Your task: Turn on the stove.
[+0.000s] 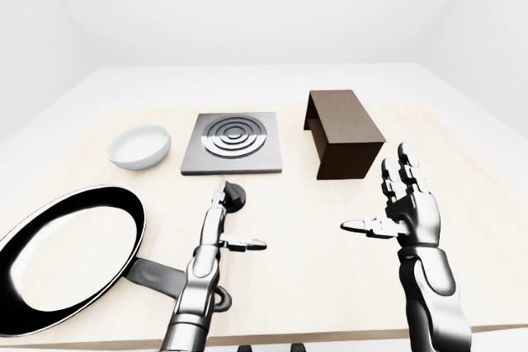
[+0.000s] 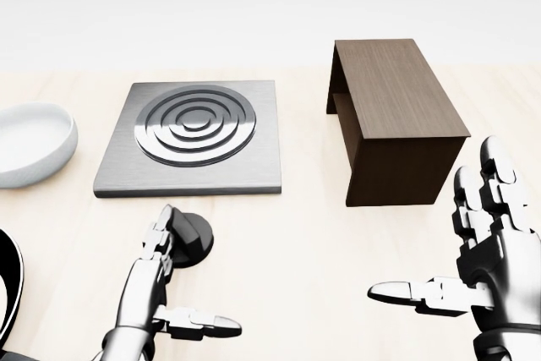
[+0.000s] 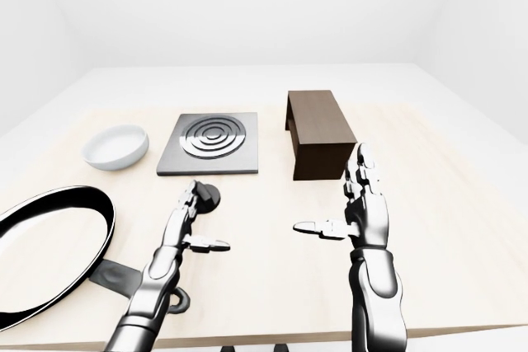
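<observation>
Two silver hands hang over the pale wooden table [image 1: 297, 269], both with their fingers spread and holding nothing. The left hand [image 2: 161, 281] reaches up from the bottom of the head view, its long fingers [image 2: 161, 234] laid across the left edge of the black stove knob [image 2: 193, 237] while its thumb sticks out to the right, well clear of the knob. Whether those fingertips actually touch the knob or only hover over it, I cannot tell. The knob sits on the table just below the lower edge of the stove plate [image 2: 193, 135], a square brushed-metal slab with concentric burner rings, lying flat near the middle of the head view. The right hand [image 2: 486, 259] is held upright at the right of the head view, palm turned inward, thumb pointing left, apart from everything. Just above it stands a dark brown wooden shelf [image 2: 393, 116], to the right of the stove plate. A white bowl [image 1: 140, 145] rests to the left of the plate, and a big black frying pan [image 1: 70, 257] lies at the lower left of the left-eye view, its handle passing behind the left forearm.
</observation>
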`<state>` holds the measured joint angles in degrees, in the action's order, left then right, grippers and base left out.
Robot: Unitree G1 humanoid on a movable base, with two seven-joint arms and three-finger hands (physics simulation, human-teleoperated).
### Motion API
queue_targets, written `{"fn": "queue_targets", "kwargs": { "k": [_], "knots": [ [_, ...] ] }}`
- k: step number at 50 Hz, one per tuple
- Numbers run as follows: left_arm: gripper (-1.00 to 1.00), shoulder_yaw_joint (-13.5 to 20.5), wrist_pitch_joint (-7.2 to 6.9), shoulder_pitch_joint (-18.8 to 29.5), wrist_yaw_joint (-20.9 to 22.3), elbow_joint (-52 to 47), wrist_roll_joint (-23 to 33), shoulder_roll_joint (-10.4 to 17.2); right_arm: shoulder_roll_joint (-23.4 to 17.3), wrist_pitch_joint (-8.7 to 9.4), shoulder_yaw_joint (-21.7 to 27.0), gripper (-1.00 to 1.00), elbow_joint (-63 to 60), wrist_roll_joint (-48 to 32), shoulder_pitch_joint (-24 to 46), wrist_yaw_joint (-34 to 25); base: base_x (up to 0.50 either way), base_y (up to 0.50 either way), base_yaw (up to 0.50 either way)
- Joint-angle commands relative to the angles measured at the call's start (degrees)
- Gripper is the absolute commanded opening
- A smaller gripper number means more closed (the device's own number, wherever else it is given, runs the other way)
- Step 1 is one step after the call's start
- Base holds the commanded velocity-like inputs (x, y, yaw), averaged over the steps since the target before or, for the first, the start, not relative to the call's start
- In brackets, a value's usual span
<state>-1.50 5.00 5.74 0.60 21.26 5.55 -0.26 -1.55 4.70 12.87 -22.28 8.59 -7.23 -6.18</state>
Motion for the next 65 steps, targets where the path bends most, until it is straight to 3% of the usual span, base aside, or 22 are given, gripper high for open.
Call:
{"fn": "queue_targets", "kwargs": {
  "k": [1,7,13,21,24,33,41,43,44,46,47,49,50,52,53,55,59,65],
  "knots": [
    [1.00,-2.3,0.00,-4.6,3.1,-9.0,0.0,-0.8,0.0,0.25,0.0,1.00,-0.2,0.0,0.1,0.0,0.00,0.00,0.00],
    [1.00,-3.6,-1.96,-6.7,3.8,-13.8,0.3,-1.0,0.0,0.30,0.0,1.00,-0.4,0.0,0.0,0.0,0.00,0.00,0.00],
    [1.00,-3.3,-1.26,-4.6,3.3,-10.9,0.4,-1.1,0.0,0.30,0.2,1.00,-0.5,0.1,-0.1,-0.1,0.00,0.00,0.00],
    [1.00,-2.9,-1.67,-1.4,2.7,-8.0,0.6,-1.5,0.0,0.20,0.2,1.00,-0.1,0.2,0.0,-0.2,0.00,0.00,0.00],
    [1.00,-2.5,0.00,1.7,1.8,-3.0,1.3,-1.5,0.0,0.04,0.1,1.00,0.0,0.2,-0.1,-0.2,0.00,0.00,0.00],
    [1.00,-0.6,0.00,12.2,-1.0,12.5,2.2,-1.5,0.0,0.05,0.2,1.00,-0.2,0.3,-0.2,-0.3,0.00,0.00,0.00],
    [1.00,-0.1,0.00,17.8,-1.8,17.0,2.4,-1.7,0.1,-0.09,0.1,1.00,-0.2,0.3,-0.2,-0.3,0.00,0.00,0.00],
    [1.00,-0.7,-0.54,15.4,-0.7,8.4,1.9,-2.0,0.0,-0.24,0.1,1.00,0.2,0.3,0.0,-0.3,0.00,0.00,0.00],
    [1.00,-1.1,-2.60,14.0,0.0,4.4,1.7,-2.1,0.0,-0.39,0.1,1.00,0.4,0.3,0.0,-0.3,0.00,0.00,0.00],
    [1.00,-2.1,-8.56,9.7,1.8,-7.8,0.9,-2.5,0.0,-0.22,0.1,1.00,0.1,0.3,-0.1,-0.3,0.00,0.00,0.00],
    [1.00,-2.6,-10.00,7.9,2.4,-12.7,0.6,-2.6,0.0,-0.29,0.1,1.00,0.2,0.3,-0.1,-0.3,0.00,0.00,0.00],
    [1.00,-4.3,-10.00,3.1,4.1,-26.1,-0.2,-2.7,0.1,-0.46,0.0,1.00,0.3,0.3,-0.1,-0.3,0.00,0.00,0.00],
    [1.00,-5.0,-10.00,1.6,4.5,-30.9,-0.4,-2.7,0.3,-2.68,-0.1,1.00,2.3,0.1,-0.4,-0.7,0.00,0.00,0.00],
    [1.00,-5.6,-10.00,0.7,4.7,-33.9,-0.4,-2.5,0.0,-0.77,0.0,1.00,0.6,0.3,-0.1,-0.3,0.00,0.00,0.00],
    [1.00,-6.3,-10.00,-1.1,5.1,-40.9,-0.7,-2.4,-0.1,-0.50,0.0,1.00,0.4,0.3,-0.1,-0.3,0.00,0.00,0.00],
    [1.00,-7.9,-10.00,-3.4,5.5,-51.7,-1.4,-2.2,0.0,-0.42,0.0,1.00,0.2,0.3,-0.2,-0.3,0.00,0.00,0.00],
    [1.00,-10.4,-10.00,-5.8,5.1,-62.6,-1.4,-1.3,0.0,-0.34,0.1,1.00,-0.1,0.4,-0.3,-0.4,0.00,0.00,0.00],
    [1.00,-10.1,-10.00,-6.4,4.3,-72.7,-2.6,-0.2,0.0,-0.32,0.0,1.00,0.0,0.3,-0.2,-0.4,0.00,0.00,0.00]
  ]
}}
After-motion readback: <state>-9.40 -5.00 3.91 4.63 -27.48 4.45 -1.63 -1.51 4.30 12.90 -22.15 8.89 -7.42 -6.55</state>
